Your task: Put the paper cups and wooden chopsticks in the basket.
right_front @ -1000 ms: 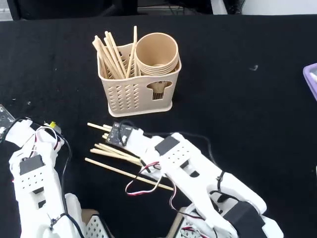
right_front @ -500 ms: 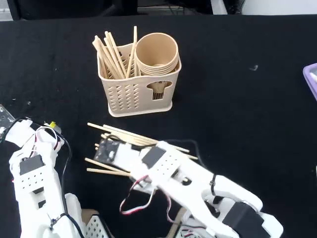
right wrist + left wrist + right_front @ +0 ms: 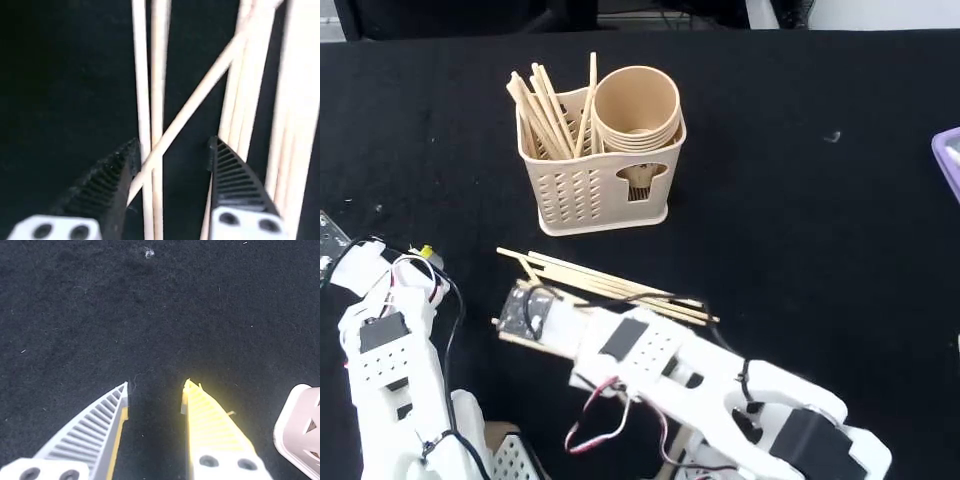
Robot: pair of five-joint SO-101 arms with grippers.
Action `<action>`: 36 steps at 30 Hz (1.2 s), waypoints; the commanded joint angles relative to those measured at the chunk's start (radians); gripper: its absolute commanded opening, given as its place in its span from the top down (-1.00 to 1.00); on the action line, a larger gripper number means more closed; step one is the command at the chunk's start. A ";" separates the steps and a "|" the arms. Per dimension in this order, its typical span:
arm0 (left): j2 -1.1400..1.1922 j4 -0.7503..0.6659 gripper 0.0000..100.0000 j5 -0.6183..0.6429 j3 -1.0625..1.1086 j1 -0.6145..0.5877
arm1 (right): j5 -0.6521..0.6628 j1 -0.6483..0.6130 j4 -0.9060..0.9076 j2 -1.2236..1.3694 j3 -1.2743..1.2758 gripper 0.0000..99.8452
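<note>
White arms point(image 3: 392, 385) (black servo blocks point(image 3: 625, 338))

A table point(image 3: 820, 250) draped in matte black cloth fills nearly the whole scene under even light. Past the table's far edge sit dark, indistinct shapes point(image 3: 450, 15), and a white surface point(image 3: 890, 12) shows beyond its far right corner. 1 purple object point(image 3: 948, 158) pokes in at the table's right edge.

Lighting's soft and even here. The black table point(image 3: 820, 250) soaks it up, hardly any shadows. The chopsticks point(image 3: 157, 50) under my right gripper point(image 3: 173, 141) glare almost white, and my left gripper point(image 3: 155, 384) drops a faint dark patch right below it.
</note>
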 commanded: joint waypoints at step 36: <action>-0.018 -0.018 0.64 0.008 -0.022 -0.007 | 0.175 0.259 0.258 -0.007 -0.142 0.86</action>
